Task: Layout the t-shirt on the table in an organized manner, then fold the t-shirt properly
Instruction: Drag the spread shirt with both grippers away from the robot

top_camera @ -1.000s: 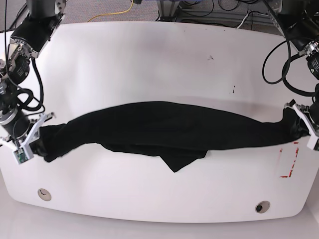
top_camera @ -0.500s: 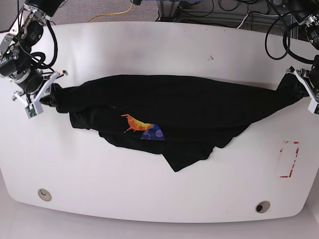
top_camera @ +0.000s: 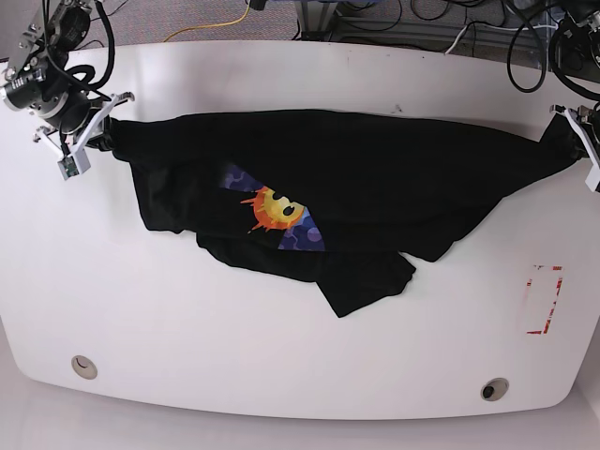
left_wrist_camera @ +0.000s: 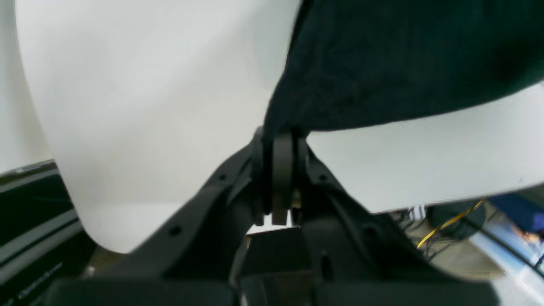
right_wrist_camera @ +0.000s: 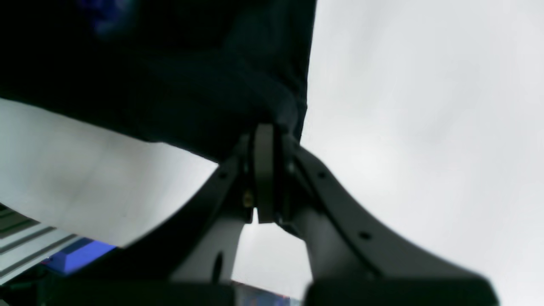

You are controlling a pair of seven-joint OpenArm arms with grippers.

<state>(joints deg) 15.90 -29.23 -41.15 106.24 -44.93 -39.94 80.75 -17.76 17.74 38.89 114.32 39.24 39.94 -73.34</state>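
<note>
The black t-shirt (top_camera: 375, 178) is stretched across the far half of the white table (top_camera: 281, 356), its sun-face print (top_camera: 275, 212) showing left of centre and a loose flap (top_camera: 361, 281) hanging toward the near side. My right gripper (top_camera: 101, 133) is shut on the t-shirt's left end; in its wrist view the jaws (right_wrist_camera: 265, 131) pinch dark cloth (right_wrist_camera: 170, 85). My left gripper (top_camera: 570, 131) is shut on the t-shirt's right end, with cloth (left_wrist_camera: 403, 59) clamped at the fingertips (left_wrist_camera: 282, 144).
A red tape rectangle (top_camera: 544, 300) marks the table's near right. Two round grommet holes (top_camera: 83, 366) (top_camera: 493, 389) sit by the near edge. Cables and a yellow cord (top_camera: 211, 26) lie on the floor behind the table.
Both grippers have carried the t-shirt toward the far edge of the table. The cloth has spread wider and the sun print has come fully into view.
</note>
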